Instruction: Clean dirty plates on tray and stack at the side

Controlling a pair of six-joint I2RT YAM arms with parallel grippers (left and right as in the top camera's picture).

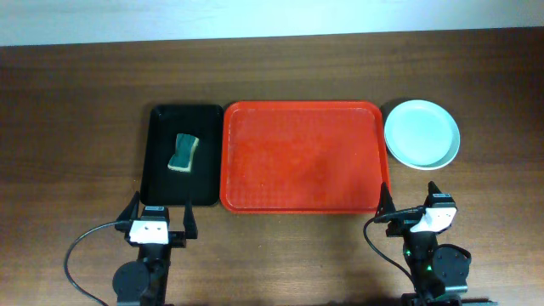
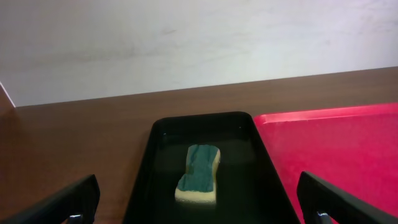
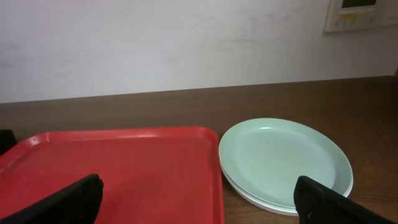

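At the bottom edge of the overhead view both arms sit low. The left gripper (image 1: 160, 212) stands with its jaws spread wide below the black tray (image 1: 161, 170). The right gripper (image 1: 408, 198) is just as wide apart below the lower right corner of the red tray (image 1: 302, 157). Neither claw holds or touches anything. Judging by this layout, the work looks done or nearly so. The red tray is bare, and the plates (image 3: 283, 158) sit stacked on the wooden table (image 1: 76, 127) just beside the tray's upper right corner. What remains is best handled as a check: see that the stack sits square and that no smear shows. No smear is visible on the top plate. Any withdrawal of the right arm should go clear of the stack's near rim. The red tray is smooth, glossy plastic, rectangular with rounded corners and a low raised rim. The black tray beside it is smaller, darker and shiny. It holds a waisted sponge (image 1: 183, 153) with a green scouring face over a yellow body. The top plate is pale mint, round and shallow. A whiter rim peeks from under it, though how many plates lie beneath cannot be told. Beyond the table a plain white wall (image 1: 255, 17) fills the top of the frame.
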